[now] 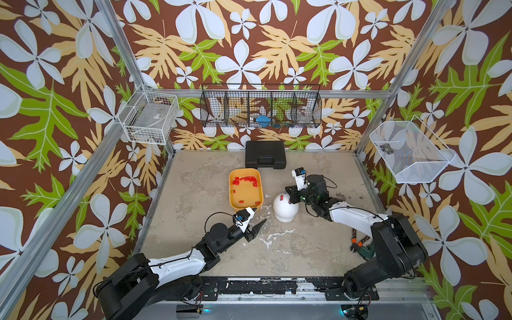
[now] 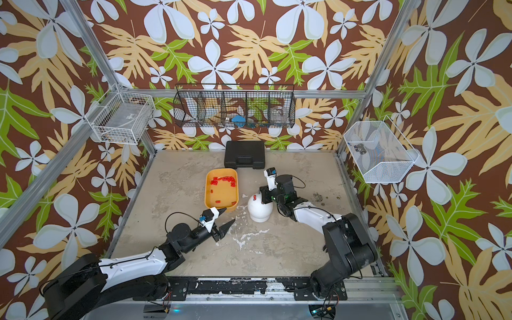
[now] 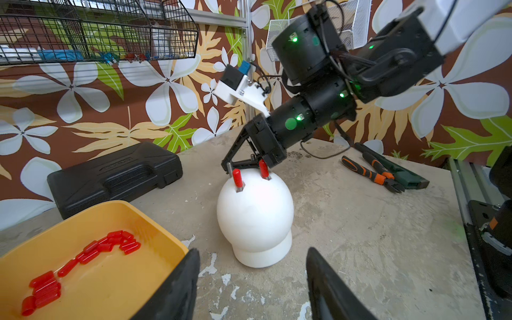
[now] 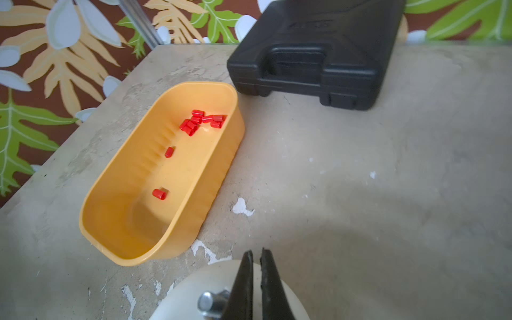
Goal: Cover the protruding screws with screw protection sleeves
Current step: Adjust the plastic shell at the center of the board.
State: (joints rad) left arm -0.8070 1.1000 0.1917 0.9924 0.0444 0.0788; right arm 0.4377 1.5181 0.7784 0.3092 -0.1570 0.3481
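Observation:
A white dome stands on the table right of a yellow tray. Two of its protruding screws wear red screw protection sleeves. A bare silver screw sticks up beside my right gripper, which is shut just over the dome's top with nothing showing between its fingers. Several loose sleeves lie in the tray. My left gripper hovers open and empty at the tray's near corner, pointing at the dome.
A black case lies at the back of the table. Orange-handled pliers and a green tool lie at the right edge behind the right arm. Wire baskets hang on the back and side walls.

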